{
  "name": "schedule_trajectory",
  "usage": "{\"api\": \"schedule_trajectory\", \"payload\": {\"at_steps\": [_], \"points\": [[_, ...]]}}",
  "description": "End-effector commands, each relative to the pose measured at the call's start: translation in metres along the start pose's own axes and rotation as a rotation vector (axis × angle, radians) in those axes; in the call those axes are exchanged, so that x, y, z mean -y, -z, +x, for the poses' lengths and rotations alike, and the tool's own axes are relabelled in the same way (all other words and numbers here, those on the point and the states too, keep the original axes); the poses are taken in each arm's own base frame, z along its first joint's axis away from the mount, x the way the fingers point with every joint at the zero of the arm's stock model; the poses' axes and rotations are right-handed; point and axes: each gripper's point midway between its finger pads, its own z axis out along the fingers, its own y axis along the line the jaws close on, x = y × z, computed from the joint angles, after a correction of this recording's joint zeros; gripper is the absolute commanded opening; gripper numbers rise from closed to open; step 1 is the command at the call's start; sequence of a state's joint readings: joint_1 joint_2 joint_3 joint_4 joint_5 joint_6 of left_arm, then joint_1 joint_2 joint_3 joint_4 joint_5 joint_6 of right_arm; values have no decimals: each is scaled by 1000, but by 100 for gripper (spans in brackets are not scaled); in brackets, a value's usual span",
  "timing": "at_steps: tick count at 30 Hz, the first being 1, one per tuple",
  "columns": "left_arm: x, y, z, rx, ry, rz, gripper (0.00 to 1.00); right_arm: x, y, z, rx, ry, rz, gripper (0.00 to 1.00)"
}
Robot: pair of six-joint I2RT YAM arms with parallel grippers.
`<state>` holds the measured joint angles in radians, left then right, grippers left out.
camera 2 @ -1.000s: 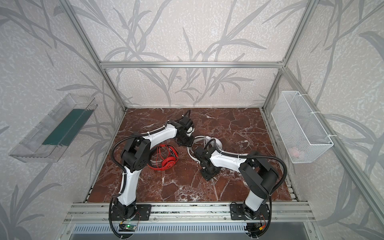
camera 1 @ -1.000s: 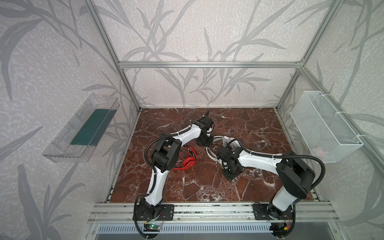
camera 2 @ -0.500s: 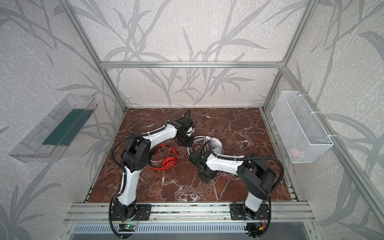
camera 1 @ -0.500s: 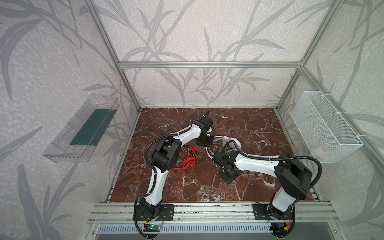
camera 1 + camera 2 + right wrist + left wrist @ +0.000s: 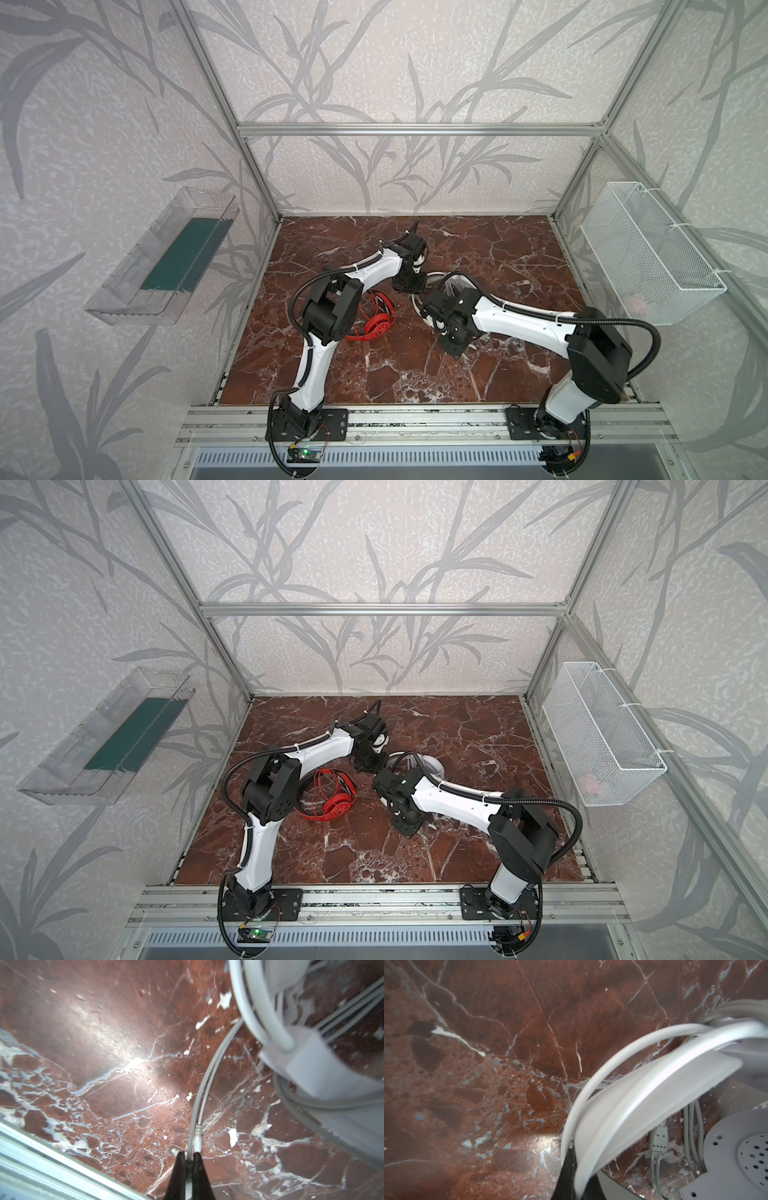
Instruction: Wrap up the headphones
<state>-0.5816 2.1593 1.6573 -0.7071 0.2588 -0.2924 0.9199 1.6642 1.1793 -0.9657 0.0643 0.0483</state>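
The white headphones (image 5: 454,281) (image 5: 429,766) sit mid-table, mostly hidden under both wrists. My left gripper (image 5: 574,1159) (image 5: 409,285) is shut on their white headband (image 5: 643,1093), with a loop of white cable beside it. An earcup (image 5: 737,1147) lies close by. My right gripper (image 5: 189,1154) (image 5: 454,349) is shut on the thin white-grey cable (image 5: 200,1093) just beside its plug (image 5: 197,1138), low over the marble. The red headphones (image 5: 377,323) (image 5: 337,804) lie with their thin red cable next to the left arm's elbow, touched by neither gripper.
A clear bin (image 5: 166,257) hangs on the left wall and a white wire basket (image 5: 648,253) on the right wall. The aluminium front rail (image 5: 415,419) (image 5: 31,1147) runs near my right gripper. The red-brown marble table (image 5: 395,374) lies below.
My right gripper has shut on the white-grey cable and its wrist has shifted a little to the left. The left arm has stayed still on the headband.
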Motion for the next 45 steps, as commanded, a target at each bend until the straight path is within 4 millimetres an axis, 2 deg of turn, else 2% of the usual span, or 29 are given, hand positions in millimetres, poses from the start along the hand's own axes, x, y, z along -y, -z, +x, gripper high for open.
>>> {"api": "schedule_trajectory", "payload": {"at_steps": [1,6,15,17,21,24,32,37,45], "points": [[-5,-3,24,-78,12,-25,4,2,5,21,-127,98,9,0],[-3,-3,22,-73,12,-17,4,-3,5,15,-86,64,-26,0],[-3,-4,25,-81,10,-14,4,-12,-28,25,-105,-89,-78,1],[-3,-3,25,-81,11,-14,4,-11,-36,28,-135,-107,-66,10],[-4,-4,27,-85,10,-15,4,-9,-31,16,-79,-142,-59,32],[-4,-4,28,-87,13,-14,5,-1,-23,5,-8,-180,-39,37],[-4,-5,29,-94,13,-18,5,26,-36,1,48,-312,7,38],[-5,-6,29,-99,14,-22,6,20,-43,-5,55,-295,-36,39],[-6,-9,30,-106,18,-26,6,12,-49,-2,52,-316,-81,40]]}}
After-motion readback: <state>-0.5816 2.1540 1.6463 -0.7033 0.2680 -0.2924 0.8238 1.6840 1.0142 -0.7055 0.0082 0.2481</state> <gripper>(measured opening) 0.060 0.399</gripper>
